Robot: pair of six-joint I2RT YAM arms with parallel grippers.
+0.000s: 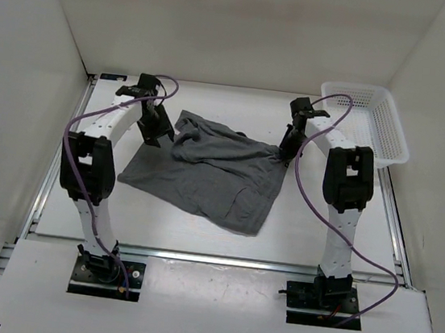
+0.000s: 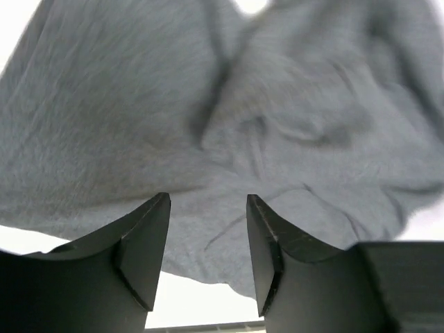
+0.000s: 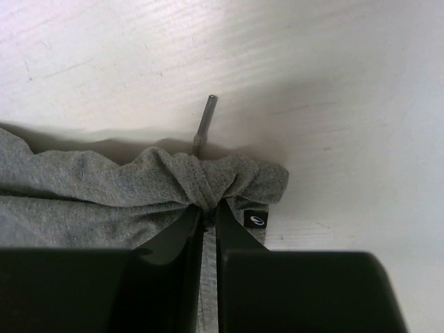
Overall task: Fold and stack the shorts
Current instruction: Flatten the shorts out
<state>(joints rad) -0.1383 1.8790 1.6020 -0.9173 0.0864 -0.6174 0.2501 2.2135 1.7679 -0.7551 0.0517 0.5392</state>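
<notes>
Top external view, contents as found.

1. Shorts [image 1: 205, 172]: one pair, grey soft cloth. They lie rumpled and partly spread on the table [image 1: 214, 100] between the two sets of jaws. The far edge runs from one gripper across to the other, and the rest spreads back from the jaws towards the arm bases. A raised, bunched fold sits just beside the left jaws.

2. Left gripper [image 1: 155, 130]: at the left far corner of the cloth. Its wrist camera shows the jaws standing apart with a clear gap. Grey cloth fills the view ahead of and above the fingertips, creased down the middle. Nothing is seen pinched between the fingers. A strip of white table shows below the cloth, close to the jaws.

3. Right gripper [image 1: 288, 152]: at the right far corner of the cloth. Its wrist camera shows the jaws closed to a thin slit on a gathered bunch of the edge. The cloth trails away to the left of the jaws.

4. Cord tip [image 3: 205, 118]: thin, grey and stiff. It pokes out of the bunch straight ahead of the right jaws, over bare table.

5. Label [image 3: 257, 220]: small and dark, on the cloth just right of the right jaws.

6. Basket [image 1: 374, 120]: white plastic mesh, well to the right of the right jaws and apart from the cloth.
</notes>
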